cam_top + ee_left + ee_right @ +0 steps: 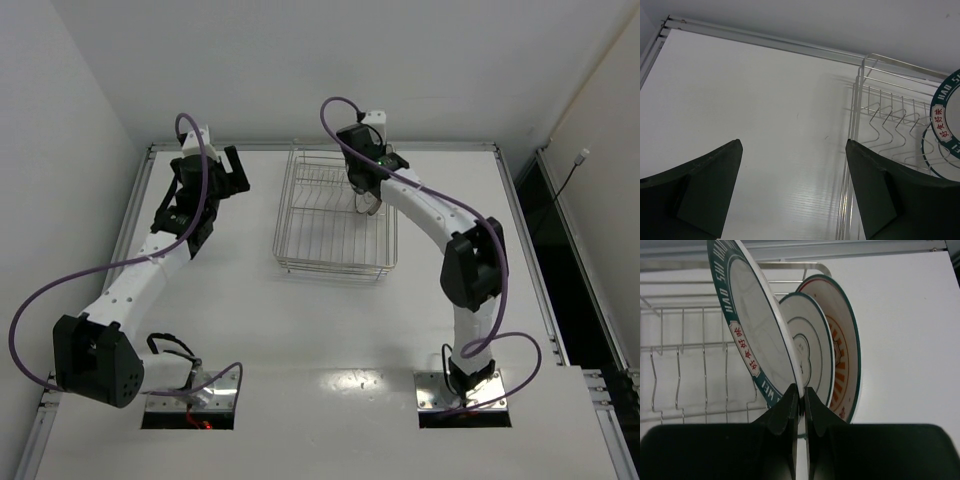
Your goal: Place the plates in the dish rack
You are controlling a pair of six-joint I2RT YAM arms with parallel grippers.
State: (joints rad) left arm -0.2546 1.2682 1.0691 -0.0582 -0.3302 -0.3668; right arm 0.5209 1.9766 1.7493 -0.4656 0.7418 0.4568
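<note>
My right gripper (pixel 800 390) is shut on the edge of the white plate with the dark green lettered rim (pixel 747 325) and holds it on edge, tilted, inside the chrome wire dish rack (pixel 680 345). Just behind it stand the pale grey plate (pixel 807 347) and the plate with orange-red rays (pixel 842 355), both upright in the rack. In the top view the right gripper (pixel 368 205) is over the rack's (pixel 330 262) right side. My left gripper (pixel 794 145) is open and empty over bare table, left of the rack (pixel 890 115); the lettered plate (pixel 946 107) shows at that view's right edge.
The rack stands at the back middle of the white table (pixel 300 330). A metal rail (pixel 765 40) runs along the table's far edge under the back wall. The left gripper (pixel 236 172) hovers near the back left corner.
</note>
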